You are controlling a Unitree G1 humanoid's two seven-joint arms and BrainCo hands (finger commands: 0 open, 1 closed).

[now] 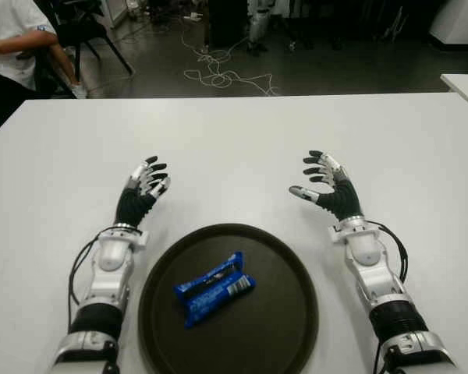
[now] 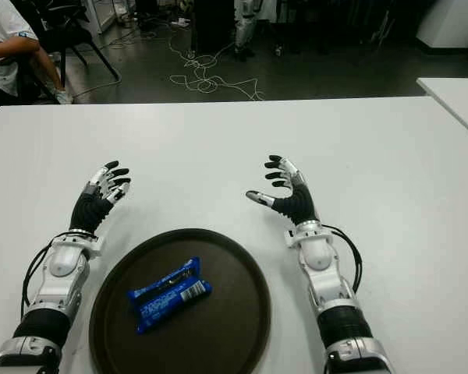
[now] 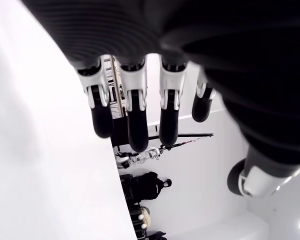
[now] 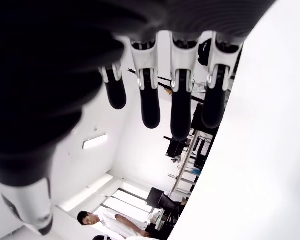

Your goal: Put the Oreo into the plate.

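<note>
A blue Oreo pack point(image 1: 214, 287) lies inside the dark round plate point(image 1: 281, 327) at the table's near edge, left of the plate's middle. My left hand point(image 1: 147, 181) shows over the white table beyond the plate's left side, fingers relaxed and holding nothing. My right hand point(image 1: 321, 181) shows beyond the plate's right side, fingers spread, thumb out, nothing in it. Both wrist views show only loosely extended fingers point(image 3: 135, 125) point(image 4: 180, 110) with nothing between them.
The white table point(image 1: 242, 140) stretches far ahead. A second white table's corner point(image 1: 464, 84) is at the far right. A seated person point(image 1: 8, 39) is at the far left, with cables point(image 1: 218, 74) on the dark floor behind.
</note>
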